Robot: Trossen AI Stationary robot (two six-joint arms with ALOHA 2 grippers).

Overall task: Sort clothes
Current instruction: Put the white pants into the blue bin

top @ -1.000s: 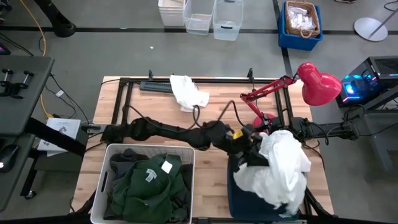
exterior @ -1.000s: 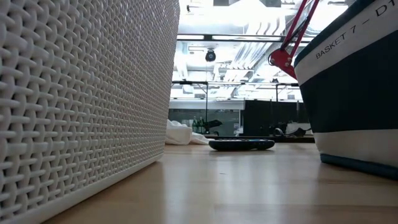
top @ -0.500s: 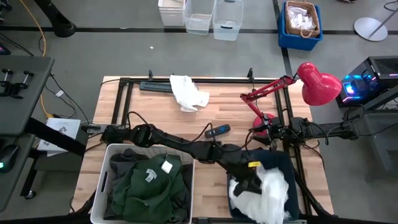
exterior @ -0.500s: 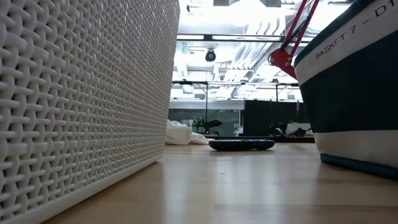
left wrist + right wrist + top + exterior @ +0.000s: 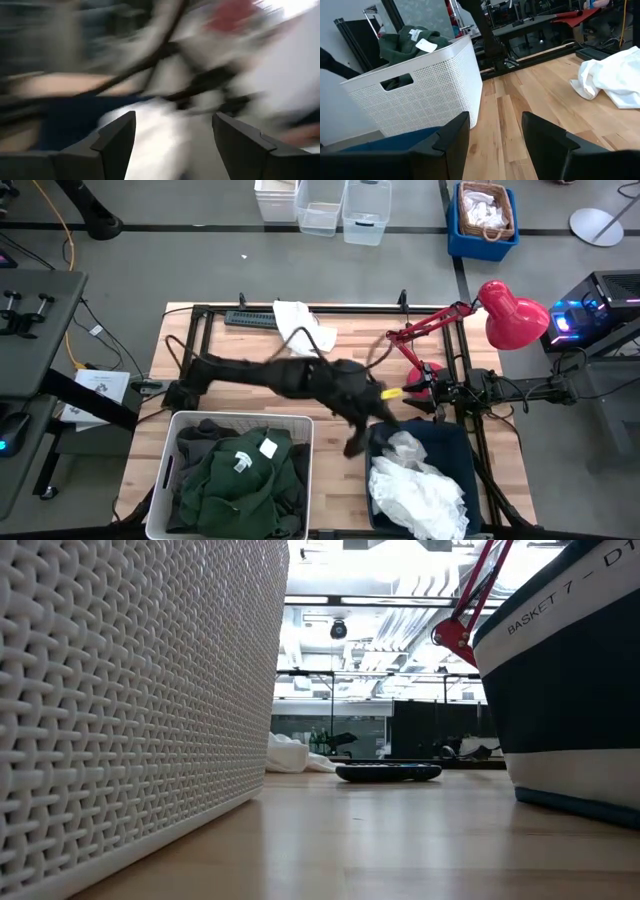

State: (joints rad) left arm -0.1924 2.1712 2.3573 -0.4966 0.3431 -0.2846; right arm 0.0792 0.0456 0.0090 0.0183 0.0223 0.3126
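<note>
High view: your left gripper (image 5: pixel 352 448) sits at 10 o'clock of the navy basket (image 5: pixel 385 510) holding the white clothes (image 5: pixel 420 492); the green garment (image 5: pixel 240 480) is in the white basket (image 5: pixel 165 480).

Low view: white cloth (image 5: pixel 295 755) beside remote (image 5: pixel 388 772).

Left wrist: fingers (image 5: pixel 117 135) wide apart, empty (pic blurred).

Right wrist: right gripper (image 5: pixel 495 132) open, empty.
</note>
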